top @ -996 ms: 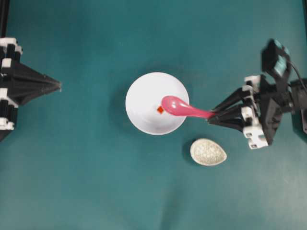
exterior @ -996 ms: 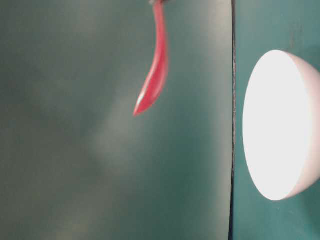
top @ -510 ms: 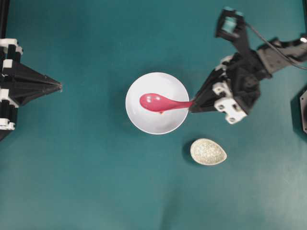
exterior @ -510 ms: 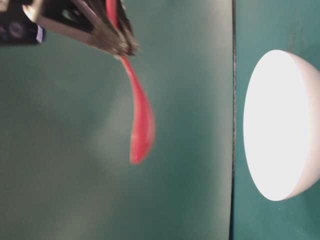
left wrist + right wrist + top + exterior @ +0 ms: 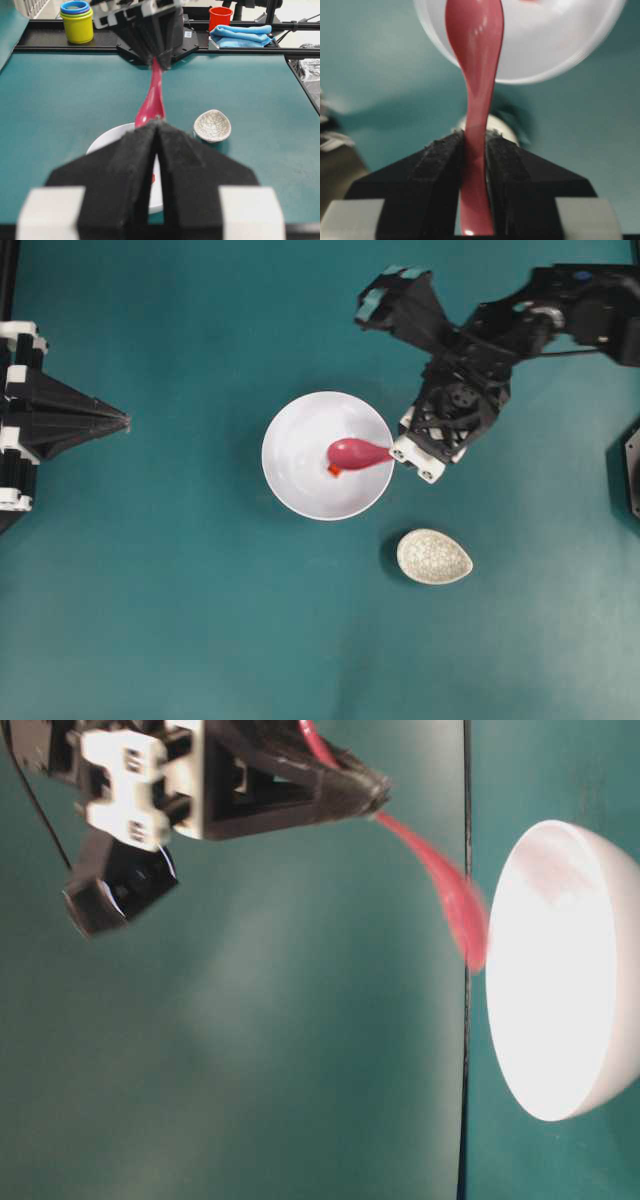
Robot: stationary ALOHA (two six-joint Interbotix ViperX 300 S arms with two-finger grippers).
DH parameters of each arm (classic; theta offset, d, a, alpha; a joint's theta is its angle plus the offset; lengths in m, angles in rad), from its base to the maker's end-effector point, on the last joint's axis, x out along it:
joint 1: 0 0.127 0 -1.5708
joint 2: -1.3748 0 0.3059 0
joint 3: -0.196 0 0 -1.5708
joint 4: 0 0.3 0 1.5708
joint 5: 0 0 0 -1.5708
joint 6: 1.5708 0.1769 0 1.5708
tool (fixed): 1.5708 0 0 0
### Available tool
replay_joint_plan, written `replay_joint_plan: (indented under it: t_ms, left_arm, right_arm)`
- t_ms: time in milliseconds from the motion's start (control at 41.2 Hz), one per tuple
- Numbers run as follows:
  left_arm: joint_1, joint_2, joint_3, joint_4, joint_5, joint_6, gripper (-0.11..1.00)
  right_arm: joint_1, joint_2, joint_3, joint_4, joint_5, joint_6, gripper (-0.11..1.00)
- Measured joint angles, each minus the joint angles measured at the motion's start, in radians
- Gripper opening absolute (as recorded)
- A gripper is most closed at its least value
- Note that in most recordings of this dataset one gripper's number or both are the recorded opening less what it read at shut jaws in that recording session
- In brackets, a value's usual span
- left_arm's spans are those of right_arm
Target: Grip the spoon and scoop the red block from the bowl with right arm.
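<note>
Now, step in hand: I judge I am still lowering the spoon toward the bowl, before the scoop itself. The spoon is gripped and its scoop is still at or just above the bowl's rim, over the block.

Right gripper: my right arm's pointed black gripper [image 5: 475, 150] is clamped on the handle of the glossy pink-magenta plastic soup spoon [image 5: 475, 65], a pad pressed to each side of the handle. I see it angled steeply down toward the bowl in the table-level view.

Spoon: its oval scoop [image 5: 352, 453] sits over the right half of the round plain white bowl [image 5: 290, 440], with the handle crossing the rim toward the gripper.

Red block: the tiny red-orange cube [image 5: 334, 470] lies on the bowl floor, below the scoop's lower left edge. It is not yet on the scoop.

Next move: I reckon it calls for lowering the scoop into the bowl and sliding its lip under the cube, then levelling the scoop as it lifts so the cube does not roll off.

Spoon rest: the small speckled off-white oval dish [image 5: 434, 557] stands apart from the bowl, below and right of it in the overhead view.

Left gripper: the plain black gripper [image 5: 118, 421] hangs well to the left of the bowl with its tips together, holding nothing.
</note>
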Motion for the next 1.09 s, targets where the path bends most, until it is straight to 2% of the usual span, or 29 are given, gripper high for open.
replay_joint_plan:
  t_ms: [73,170,364,583,1093]
  left_arm:
    - [0.000,0.000,0.000,0.000,0.000,0.002,0.00]
    - [0.000,0.000,0.000,-0.002,-0.003,0.002,0.00]
    - [0.000,0.000,0.000,0.000,0.000,0.002,0.00]
    - [0.000,0.000,0.000,-0.002,0.000,0.002,0.00]
    - [0.000,0.000,0.000,0.000,0.000,0.002,0.00]
  right_arm:
    - [0.009,0.040,-0.055,-0.043,0.069,0.008,0.21]
    - [0.025,0.086,-0.117,-0.066,0.121,0.009,0.21]
    - [0.038,0.156,-0.181,-0.071,0.173,0.014,0.20]
    - [0.038,0.207,-0.198,-0.071,0.229,0.014,0.20]
    - [0.038,0.285,-0.245,-0.072,0.253,0.015,0.20]
